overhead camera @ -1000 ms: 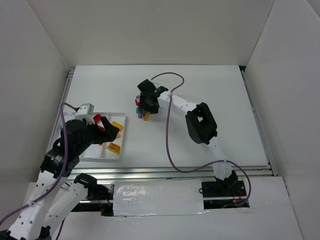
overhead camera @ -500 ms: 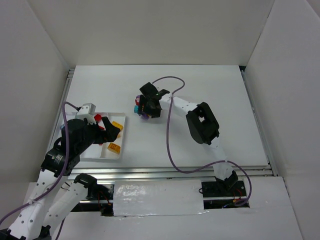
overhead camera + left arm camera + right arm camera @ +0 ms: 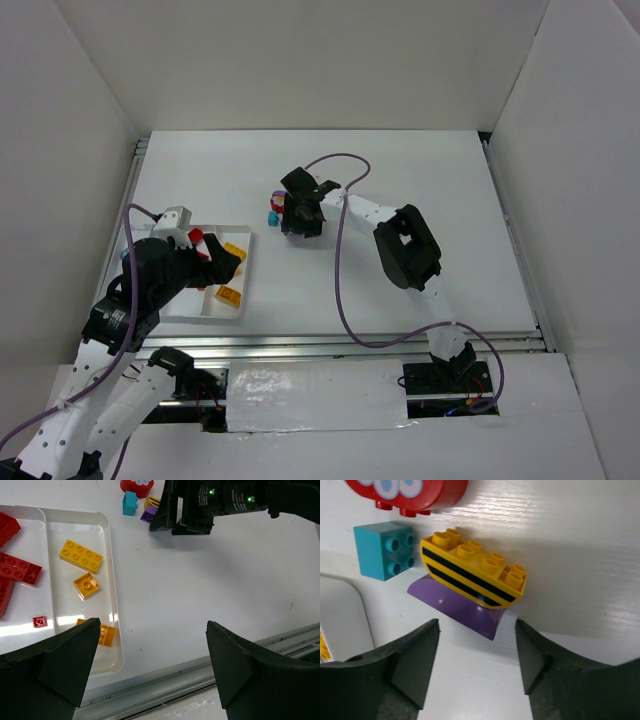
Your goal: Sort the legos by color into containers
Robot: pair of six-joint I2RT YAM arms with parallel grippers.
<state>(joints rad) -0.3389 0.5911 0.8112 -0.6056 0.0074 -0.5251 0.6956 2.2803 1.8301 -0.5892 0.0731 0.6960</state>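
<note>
The red brick [image 3: 410, 491] runs off the top edge (purple brick [image 3: 470, 612] half hidden).

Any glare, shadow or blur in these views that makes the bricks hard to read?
Top external: even light, shine on the taped strip at the near edge; the right gripper covers most of the loose bricks. Left wrist: a bright reflection on the tray floor, its bricks readable. Right wrist: the yellow striped brick is sharp and casts a soft shadow; the fingers are dark and soft.

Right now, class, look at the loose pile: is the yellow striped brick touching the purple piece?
Touching. The right wrist view shows the yellow striped brick lying against the purple piece, their edges meeting with no gap showing between them.
</note>
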